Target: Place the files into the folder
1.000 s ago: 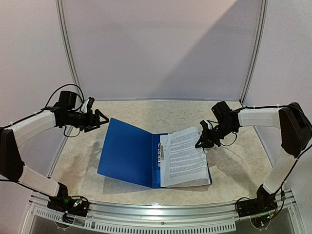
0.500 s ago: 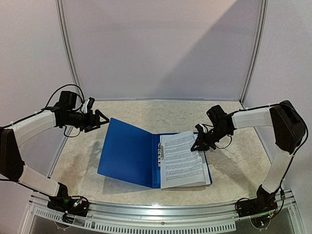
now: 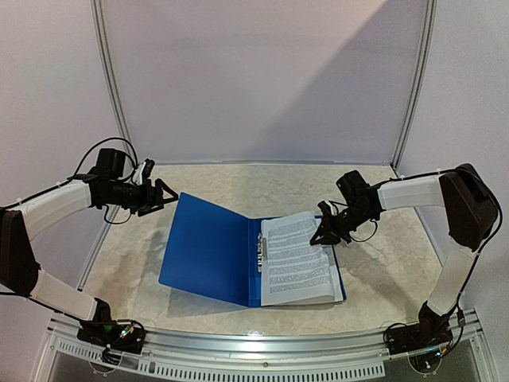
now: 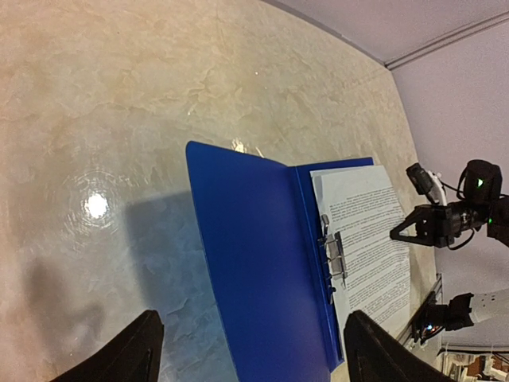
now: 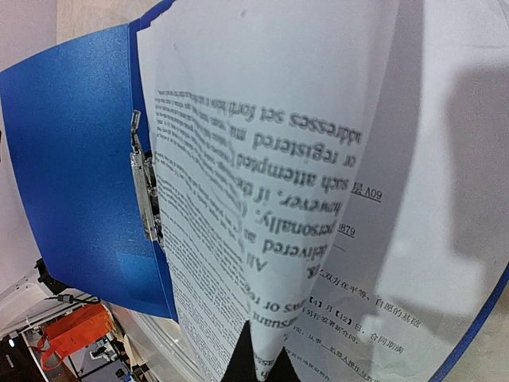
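Note:
The dark-blue folder (image 3: 208, 248) lies open on the table, its metal clip (image 3: 260, 253) along the spine. The files (image 3: 296, 259), white printed sheets, lie on its right half. My right gripper (image 3: 321, 238) is shut on the far right corner of the top sheet and holds that edge lifted and curled. In the right wrist view the curled sheet (image 5: 262, 159) rises from between my fingertips (image 5: 258, 368), with another sheet (image 5: 413, 239) beneath it and the folder (image 5: 71, 159) to the left. My left gripper (image 3: 170, 196) is open and empty, above the table beyond the folder's far left corner. The folder (image 4: 254, 263) shows between its fingers (image 4: 127, 350).
The marble-patterned table top (image 3: 238, 187) is walled by white panels behind and at both sides. A metal rail (image 3: 262, 350) runs along the near edge, with both arm bases on it. The right arm (image 4: 453, 219) shows in the left wrist view beside the sheets.
My right gripper has moved left toward the spine with the sheet's corner, curling the top sheet more. The left arm has not moved.

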Available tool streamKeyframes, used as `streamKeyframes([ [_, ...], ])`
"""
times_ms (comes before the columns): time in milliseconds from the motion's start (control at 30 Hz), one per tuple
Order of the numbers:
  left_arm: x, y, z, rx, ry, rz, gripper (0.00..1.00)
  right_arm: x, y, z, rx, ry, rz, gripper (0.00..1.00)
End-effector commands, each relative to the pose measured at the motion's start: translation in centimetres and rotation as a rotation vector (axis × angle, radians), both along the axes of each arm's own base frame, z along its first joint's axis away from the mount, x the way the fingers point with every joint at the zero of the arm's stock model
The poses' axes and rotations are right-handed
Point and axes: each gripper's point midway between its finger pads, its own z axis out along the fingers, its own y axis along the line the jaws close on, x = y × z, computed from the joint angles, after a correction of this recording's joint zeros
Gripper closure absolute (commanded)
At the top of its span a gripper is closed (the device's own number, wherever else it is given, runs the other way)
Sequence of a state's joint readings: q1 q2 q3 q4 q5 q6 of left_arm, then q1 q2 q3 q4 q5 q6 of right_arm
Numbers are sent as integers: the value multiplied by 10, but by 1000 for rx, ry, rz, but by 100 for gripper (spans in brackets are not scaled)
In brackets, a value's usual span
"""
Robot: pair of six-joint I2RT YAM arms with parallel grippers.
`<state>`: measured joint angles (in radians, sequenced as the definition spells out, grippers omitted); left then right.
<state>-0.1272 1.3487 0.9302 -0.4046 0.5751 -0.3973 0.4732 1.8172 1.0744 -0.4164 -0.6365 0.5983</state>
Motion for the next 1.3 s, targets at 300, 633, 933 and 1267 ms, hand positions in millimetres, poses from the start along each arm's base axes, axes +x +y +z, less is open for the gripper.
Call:
streamKeyframes([
  [300, 0, -4, -3, 1, -2, -16, 20, 11, 4, -2, -24, -27, -2, 97],
  [633, 0, -4, -3, 3, -3, -17, 20, 8, -5, 4, -78, -29, 5, 44],
  [933, 0, -4, -1, 2, -9, -19, 20, 13, -23, 20, -212, -78, -8, 1],
  [1267, 0, -4, 1, 2, -15, -21, 20, 22, -54, 37, -427, -188, -20, 5],
])
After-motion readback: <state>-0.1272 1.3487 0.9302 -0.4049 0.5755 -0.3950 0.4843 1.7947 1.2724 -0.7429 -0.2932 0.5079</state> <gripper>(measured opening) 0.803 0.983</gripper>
